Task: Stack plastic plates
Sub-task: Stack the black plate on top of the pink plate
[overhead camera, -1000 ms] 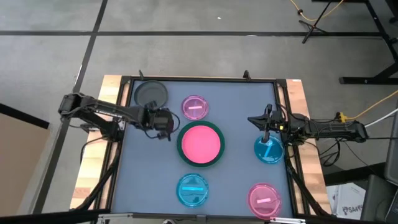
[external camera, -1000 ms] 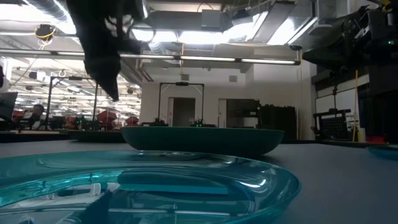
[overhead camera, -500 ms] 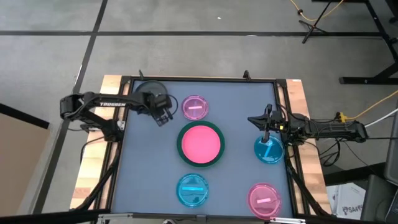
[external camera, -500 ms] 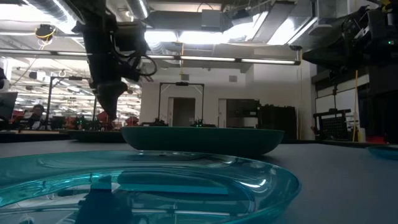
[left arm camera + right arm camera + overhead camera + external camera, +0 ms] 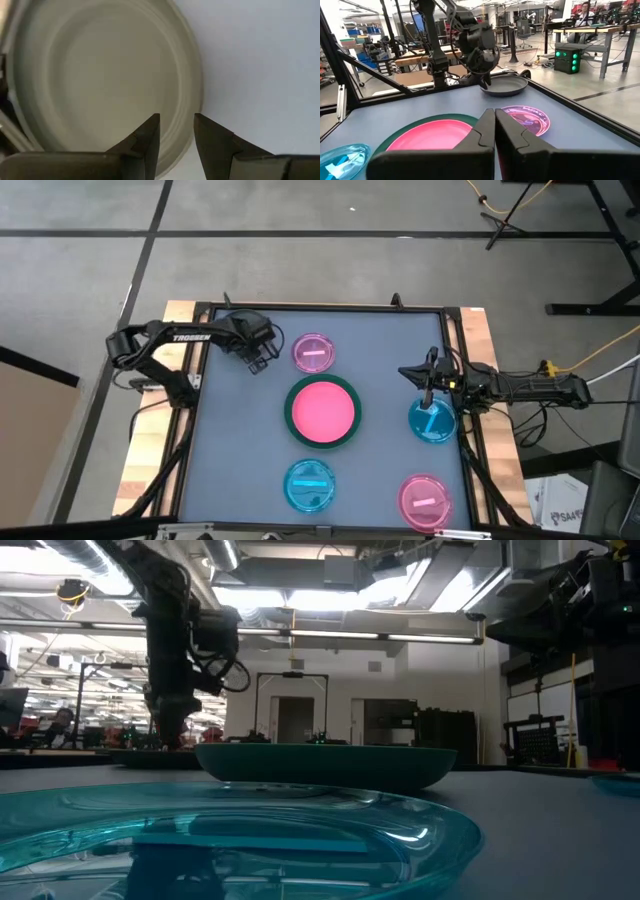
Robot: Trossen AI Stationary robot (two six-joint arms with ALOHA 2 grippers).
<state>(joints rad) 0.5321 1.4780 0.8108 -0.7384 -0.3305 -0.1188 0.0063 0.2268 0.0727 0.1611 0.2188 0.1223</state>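
Observation:
The dark grey plate (image 5: pixel 100 75) lies flat at the table's far left corner (image 5: pixel 507 86). My left gripper (image 5: pixel 176 117) is open and hangs over the plate's rim, one finger over the plate and one over the table (image 5: pixel 259 358). The opaque pink plate (image 5: pixel 322 410) sits inside the large dark green plate (image 5: pixel 291 416) at the table's middle. Two translucent magenta plates (image 5: pixel 314 352) (image 5: pixel 425 500) and two translucent blue plates (image 5: pixel 309 485) (image 5: pixel 433 421) lie apart, flat on the table. My right gripper (image 5: pixel 494 112) is shut and waits near the right edge (image 5: pixel 425 376), beside a blue plate. My left gripper points down, its fingers (image 5: pixel 148 134) on either side of the grey plate's rim (image 5: pixel 198 95) on the side facing the table's middle. Whether they touch the rim, I cannot tell.
A raised black frame (image 5: pixel 320 307) borders the grey table top. Bare table lies between the plates, at the near left (image 5: pixel 230 470) and the far right (image 5: pixel 390 340). The room beyond holds benches and a seated person (image 5: pixel 580 10).
My left gripper has moved from beside the green plate's left rim toward the table's far left corner, to the grey plate, and has come down closer to the table. The plates and my right arm have stayed still.

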